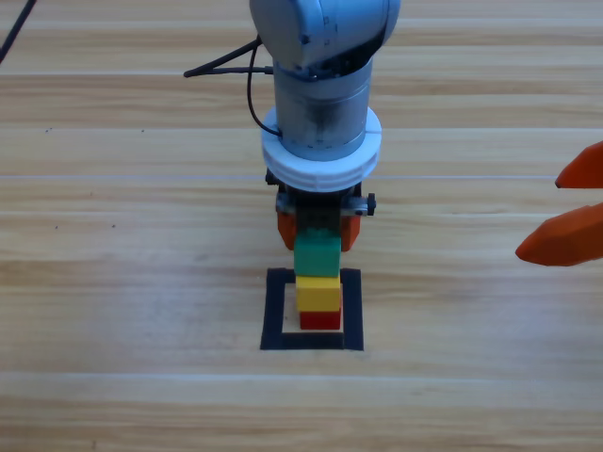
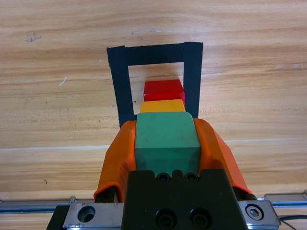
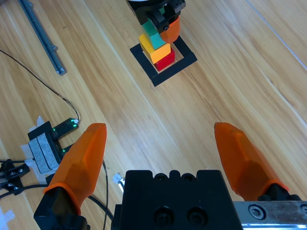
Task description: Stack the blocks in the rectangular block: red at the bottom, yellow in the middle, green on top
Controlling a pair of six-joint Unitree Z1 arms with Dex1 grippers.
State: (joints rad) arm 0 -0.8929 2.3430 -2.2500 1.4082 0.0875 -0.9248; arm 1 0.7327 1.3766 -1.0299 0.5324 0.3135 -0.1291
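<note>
Inside the black tape square (image 1: 275,311) (image 2: 120,86) (image 3: 144,66) the red cube (image 1: 320,320) (image 2: 163,90) (image 3: 166,61) sits on the table with the yellow cube (image 1: 318,294) (image 2: 162,105) (image 3: 154,50) on top of it. My left gripper (image 1: 317,240) (image 2: 167,129) (image 3: 165,26) hangs over the stack, shut on the green cube (image 1: 317,254) (image 2: 167,136) (image 3: 153,36). The green cube meets the top of the yellow one, set slightly back from it. At the right edge my right gripper (image 1: 539,218) (image 3: 159,127) waits open and holds nothing.
A black cable (image 1: 226,66) trails from the left arm at the back. In the right wrist view a metal rail (image 3: 43,40), thin wires and a small taped box with green lights (image 3: 43,148) lie off to one side of the table.
</note>
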